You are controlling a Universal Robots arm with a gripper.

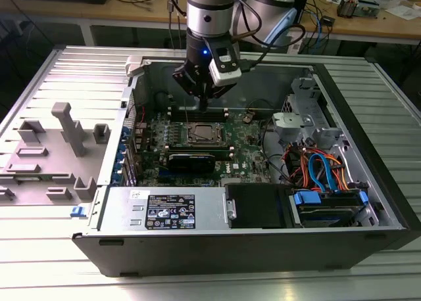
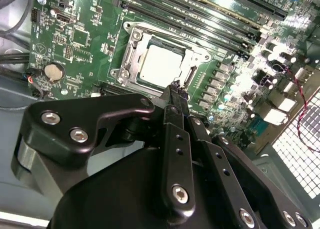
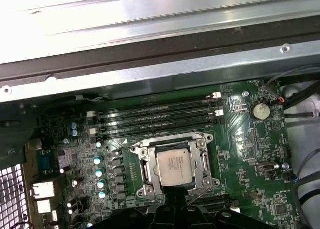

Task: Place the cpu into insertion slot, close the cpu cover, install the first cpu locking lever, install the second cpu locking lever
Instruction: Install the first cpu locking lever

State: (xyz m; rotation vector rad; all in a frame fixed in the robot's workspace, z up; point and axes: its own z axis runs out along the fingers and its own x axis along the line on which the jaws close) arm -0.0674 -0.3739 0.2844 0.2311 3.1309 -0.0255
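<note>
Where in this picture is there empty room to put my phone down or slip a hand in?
Bare ribbed metal table in front of the grey fixture blocks, beside the open black computer case. Crowded: green motherboard under the black gripper, orange-blue cables.

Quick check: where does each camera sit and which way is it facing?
Exterior view: off the arm, above the open computer case, looking down inside; the arm and gripper hang near the cpu.
Second wrist view: on the wrist, looking along the shut gripper toward the cpu.
First wrist view: on the wrist, facing the motherboard and case wall; gripper tips show.
Both wrist views share the cpu and memory slots.
</note>
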